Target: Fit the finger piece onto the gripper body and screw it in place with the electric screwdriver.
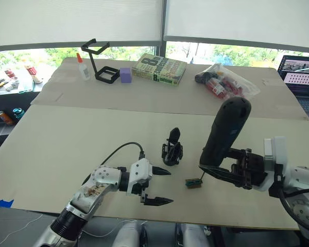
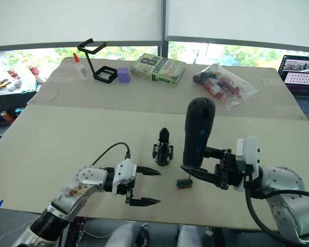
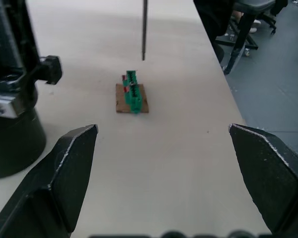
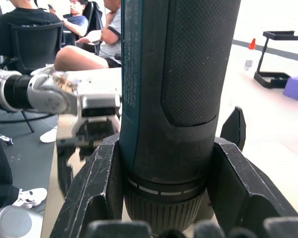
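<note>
The left end effector (image 1: 158,186) is hovering just over the desk (image 1: 51,149) with its fingers spread wide, holding nothing. The gripper body (image 1: 172,149) is standing upright on the desk just beyond it, its pointed finger rising. A small green-and-brown block (image 1: 193,182) is lying to its right. The right end effector (image 1: 224,167) is clamping the electric screwdriver (image 1: 225,131) near upright, bit tip poised just above that block.
</note>
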`<state>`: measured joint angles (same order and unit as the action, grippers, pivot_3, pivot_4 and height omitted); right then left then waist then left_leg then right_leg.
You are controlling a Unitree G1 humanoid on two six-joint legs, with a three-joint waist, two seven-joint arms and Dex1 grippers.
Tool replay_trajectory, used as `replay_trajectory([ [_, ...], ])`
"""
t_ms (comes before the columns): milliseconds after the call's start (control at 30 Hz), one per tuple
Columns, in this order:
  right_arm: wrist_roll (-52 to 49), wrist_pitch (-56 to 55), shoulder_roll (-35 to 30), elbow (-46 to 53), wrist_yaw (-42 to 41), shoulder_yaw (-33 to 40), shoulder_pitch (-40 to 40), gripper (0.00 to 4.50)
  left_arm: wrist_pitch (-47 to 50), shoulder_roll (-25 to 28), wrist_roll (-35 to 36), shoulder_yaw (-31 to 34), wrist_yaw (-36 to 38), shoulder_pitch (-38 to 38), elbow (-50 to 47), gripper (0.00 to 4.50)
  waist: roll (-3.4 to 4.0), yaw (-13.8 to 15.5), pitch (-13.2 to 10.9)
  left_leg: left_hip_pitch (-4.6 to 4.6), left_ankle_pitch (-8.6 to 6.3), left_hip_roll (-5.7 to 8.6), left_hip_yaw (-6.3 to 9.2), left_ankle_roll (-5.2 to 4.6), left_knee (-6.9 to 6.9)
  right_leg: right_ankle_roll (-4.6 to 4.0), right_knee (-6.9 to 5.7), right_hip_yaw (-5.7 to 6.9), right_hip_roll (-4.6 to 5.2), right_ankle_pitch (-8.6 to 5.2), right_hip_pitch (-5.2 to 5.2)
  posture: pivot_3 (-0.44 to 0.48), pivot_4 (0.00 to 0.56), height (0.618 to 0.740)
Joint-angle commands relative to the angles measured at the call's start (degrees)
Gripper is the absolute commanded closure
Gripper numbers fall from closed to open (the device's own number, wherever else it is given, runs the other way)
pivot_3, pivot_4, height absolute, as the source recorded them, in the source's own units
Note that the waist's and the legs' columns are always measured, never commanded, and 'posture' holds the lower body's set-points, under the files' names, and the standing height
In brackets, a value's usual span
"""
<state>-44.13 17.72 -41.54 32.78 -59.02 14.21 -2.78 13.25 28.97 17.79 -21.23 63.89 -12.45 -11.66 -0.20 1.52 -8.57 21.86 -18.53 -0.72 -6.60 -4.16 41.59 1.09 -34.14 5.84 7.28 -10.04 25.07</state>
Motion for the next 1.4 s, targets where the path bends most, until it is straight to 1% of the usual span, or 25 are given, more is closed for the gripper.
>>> replay_trajectory([
  [33, -2.1, -0.3, 0.3, 2.6, 0.6, 0.6, 1.5, 2.57, -0.9, -0.7, -0.7, -0.4, -0.3, -0.3, -0.5, 0.04, 0.00, 0.0, 0.0, 0.02, 0.00, -0.01, 0.00, -0.01, 0.02, 0.00, 0.00, 0.01, 0.00, 0.00, 0.00, 0.000, 0.150, 0.740],
  [333, -0.7, -1.1, 1.8, 2.6, 1.6, -2.0, 2.7, 2.57, -0.7, -2.4, -2.9, -2.2, -1.1, -1.2, 1.3, 0.04, 0.00, -0.1, 0.0, 0.02, -0.03, -0.01, 0.00, -0.06, 0.10, 0.02, -0.04, -0.01, 0.00, 0.04, -0.01, 0.000, 0.150, 0.740],
  [600, 1.0, -2.1, 2.7, 2.1, 1.7, -3.3, 2.8, 2.57, -1.7, -2.5, -3.6, -2.0, -0.4, -0.9, 2.6, 0.04, 0.00, -0.1, 0.0, 0.02, -0.03, -0.01, -0.01, -0.06, 0.11, 0.03, -0.05, -0.01, 0.00, 0.05, -0.01, 0.000, 0.150, 0.740],
  [1400, 3.8, -3.7, 3.5, 0.4, 0.6, -2.6, 1.3, 2.57, -4.8, -3.4, -4.9, -2.0, 0.0, -0.7, 5.5, 0.04, 0.00, -0.1, 0.0, 0.02, -0.03, 0.00, -0.01, -0.06, 0.13, 0.03, -0.07, -0.01, 0.00, 0.06, -0.02, 0.000, 0.150, 0.740],
])
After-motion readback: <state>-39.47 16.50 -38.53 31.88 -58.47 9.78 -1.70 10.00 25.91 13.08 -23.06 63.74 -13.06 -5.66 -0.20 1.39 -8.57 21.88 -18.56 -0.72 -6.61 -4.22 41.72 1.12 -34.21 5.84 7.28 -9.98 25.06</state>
